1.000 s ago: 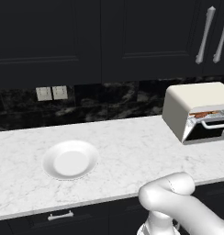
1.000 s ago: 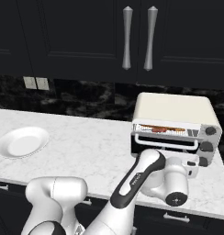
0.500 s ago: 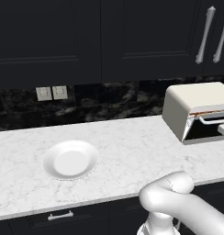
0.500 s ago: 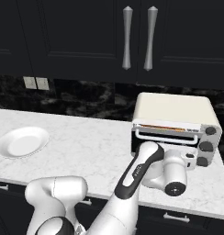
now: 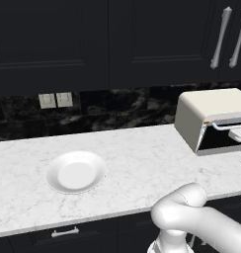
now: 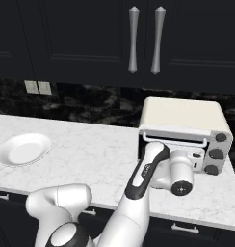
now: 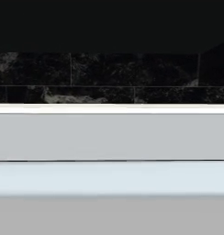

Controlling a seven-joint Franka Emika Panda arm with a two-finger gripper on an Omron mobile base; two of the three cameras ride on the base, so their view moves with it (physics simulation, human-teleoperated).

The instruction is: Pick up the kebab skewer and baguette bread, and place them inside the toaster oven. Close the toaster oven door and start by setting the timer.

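Wall outlets (image 5: 55,100): two pale plates, side by side on the dark marbled backsplash, at far left.

Plate (image 5: 76,172): round, white, resting flat on the white marble counter (image 5: 137,158), well apart from the oven.

Upper cabinets (image 6: 81,38): black, with a pair of silver bar handles (image 6: 146,39) above the oven.

Arm: white with dark joints, reaching from the base forward to the oven front in the right base view.

Gripper (image 6: 196,155): pressed close against the oven front, just under the handle bar; the fingers themselves were hidden behind the hand, and the jaws stood spread wide, with nothing seen held between them.

Toaster oven (image 6: 184,118): cream-white box with rounded top, standing on the counter at the right, against the backsplash. Three dark knobs (image 6: 215,154) ran down its right side.

Toaster oven door (image 5: 219,141): dark glass panel, nearly shut, leaning slightly outward at the top, its pale handle bar (image 6: 175,140) along the upper edge.

Kebab skewer and baguette bread: whereabouts could not be told; the oven interior was hidden.
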